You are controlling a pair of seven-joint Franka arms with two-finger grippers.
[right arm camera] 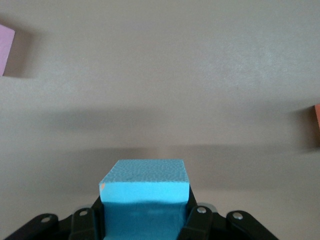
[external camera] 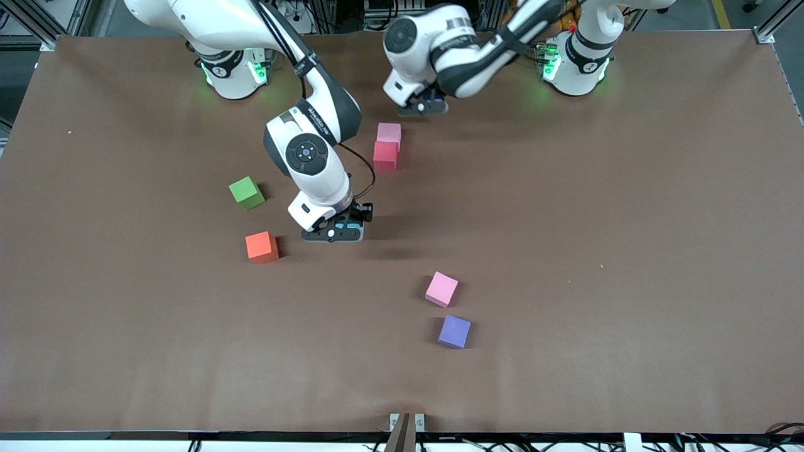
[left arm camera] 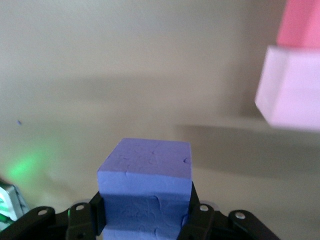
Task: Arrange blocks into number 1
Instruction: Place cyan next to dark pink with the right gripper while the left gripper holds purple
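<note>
My left gripper (external camera: 424,107) hangs over the table just past the pink block (external camera: 389,133), toward the robots' bases, shut on a purple block (left arm camera: 145,187). That pink block (left arm camera: 292,90) touches a red block (external camera: 385,156) that lies nearer the front camera. My right gripper (external camera: 333,233) is high over the table's middle, shut on a light blue block (right arm camera: 144,192). A green block (external camera: 246,192) and an orange block (external camera: 262,246) lie toward the right arm's end. A second pink block (external camera: 441,289) and a second purple block (external camera: 454,331) lie nearest the front camera.
Brown table surface (external camera: 628,251) stretches bare toward the left arm's end. The orange block sits close beside the right gripper. A small bracket (external camera: 406,422) stands at the table's front edge.
</note>
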